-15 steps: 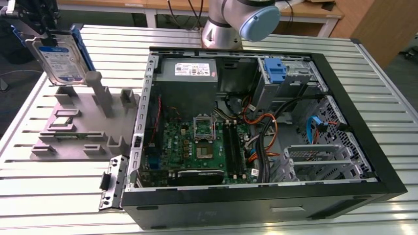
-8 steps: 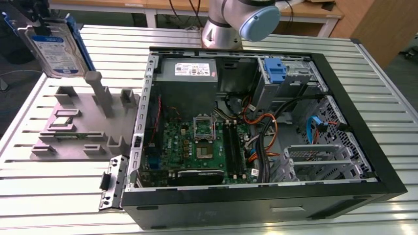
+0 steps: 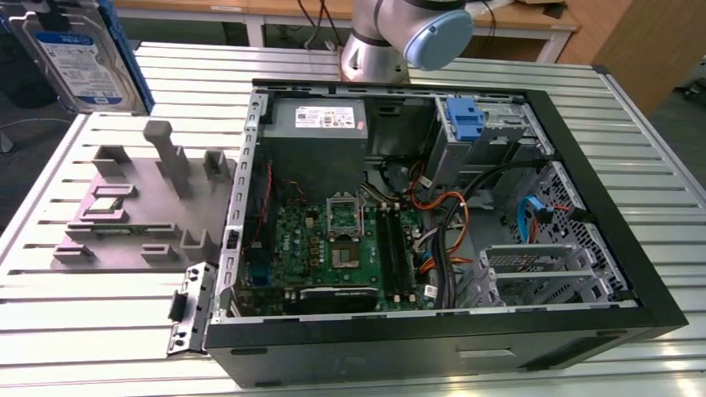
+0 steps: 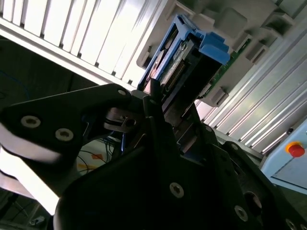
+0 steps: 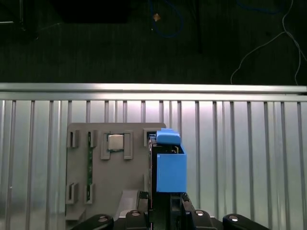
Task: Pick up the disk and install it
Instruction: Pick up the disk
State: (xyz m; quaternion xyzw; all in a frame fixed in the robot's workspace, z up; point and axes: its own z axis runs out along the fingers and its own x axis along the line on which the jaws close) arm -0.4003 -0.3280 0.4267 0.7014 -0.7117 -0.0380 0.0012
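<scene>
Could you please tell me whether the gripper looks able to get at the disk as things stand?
Yes, it looks so: in both wrist views the gripper appears shut on the disk, holding it on edge over the grey fixture, with nothing in between.

The disk (image 3: 79,51) is silver metal with a white-and-blue label, and its plastic rails are bright blue. The gripper (image 4: 170,108) is matte black, dotted with silver screw heads. The surface (image 3: 99,347) is pale silver, striped by parallel ribs. The fixture (image 3: 132,178) on it is plain grey. The computer case (image 3: 441,351) is black outside and grey metal inside. Its motherboard (image 3: 331,244) is dark green, its power supply (image 3: 320,120) grey with a white sticker, its bracket (image 3: 468,124) blue, and its cables (image 3: 455,217) orange and black. The arm (image 3: 386,33) is silver-grey with a pale blue cap. A button (image 4: 296,149) is red on a yellow base.
</scene>
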